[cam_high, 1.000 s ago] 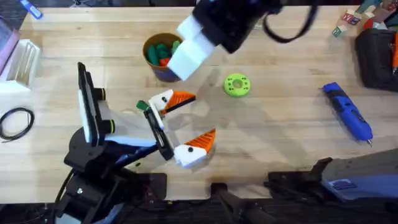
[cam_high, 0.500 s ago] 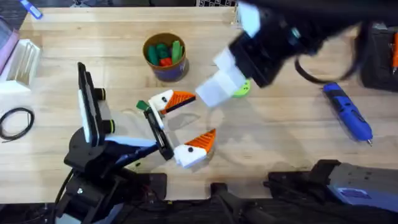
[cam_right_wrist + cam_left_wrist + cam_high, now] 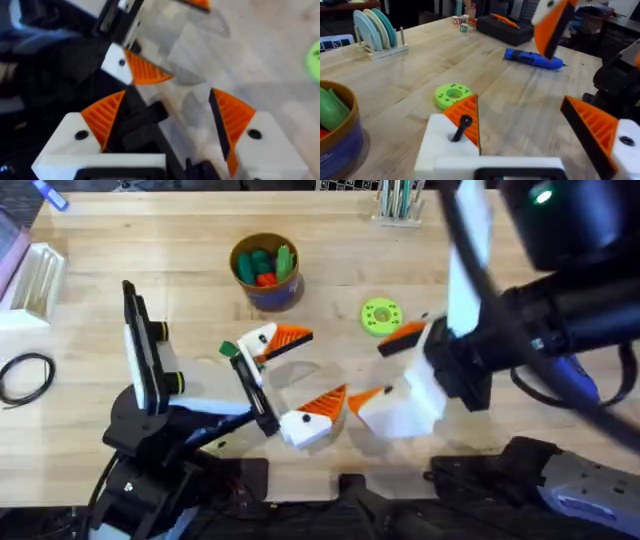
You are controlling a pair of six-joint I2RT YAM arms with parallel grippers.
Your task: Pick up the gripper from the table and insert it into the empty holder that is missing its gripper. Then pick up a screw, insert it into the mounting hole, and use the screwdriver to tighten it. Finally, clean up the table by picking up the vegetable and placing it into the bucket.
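Note:
My left gripper (image 3: 325, 365) stands open near the table's front, both white blocks carrying orange wedges; a dark screw (image 3: 461, 127) sticks out of one block. No gripper lies loose and no holder is empty. My right gripper (image 3: 368, 375) hovers open just right of it, its orange fingers (image 3: 232, 117) apart with nothing between. The bucket (image 3: 265, 290) stands behind, holding a dark green vegetable (image 3: 258, 260) among green and red pieces. The blue screwdriver (image 3: 532, 58) lies at the right, mostly hidden under my right arm in the overhead view.
A bright green disc with holes (image 3: 381, 315) lies right of the bucket. A white tray and a black cable loop (image 3: 25, 375) sit at the left edge. A black case (image 3: 507, 27) rests at the far right.
My right arm swung from over the bucket to the right and toward the front, ending beside the left gripper. The left arm stayed still.

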